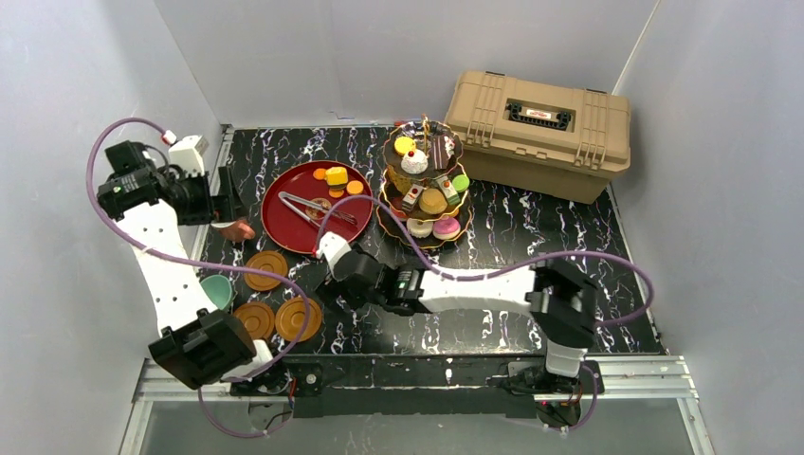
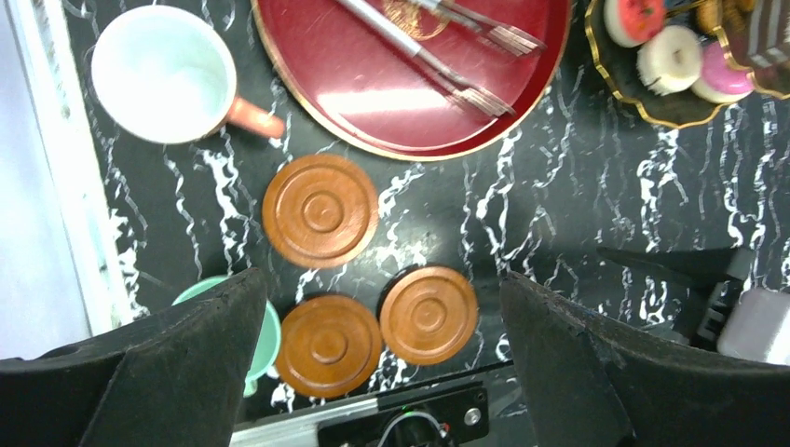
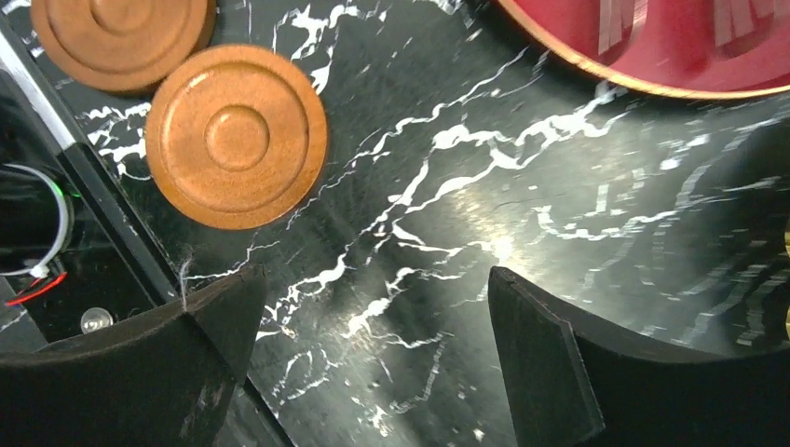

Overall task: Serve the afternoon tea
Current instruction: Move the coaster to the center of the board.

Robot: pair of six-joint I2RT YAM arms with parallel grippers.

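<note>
Currently gaping and empty on both right gripper (image 3: 373,303) and left gripper (image 2: 382,289). Nearby, bare saucers (image 2: 321,211), cups unseated: pinkish cup (image 2: 163,74), teal cup (image 1: 216,291). Beyond, stand (image 1: 446,152) mostly loaded; pastries (image 1: 336,177) left on red tray (image 1: 282,226). Probably past halfway.

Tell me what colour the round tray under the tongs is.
The tray is dark red, gold-edged; left wrist view shows it best.

A robot test booth in a lab — plain white walls (image 1: 379,57) box in a black marbled table (image 1: 531,237), two robot arms (image 1: 474,282) bolted to a metal rail (image 1: 645,372), purple cables (image 1: 121,120) looping loose.
</note>
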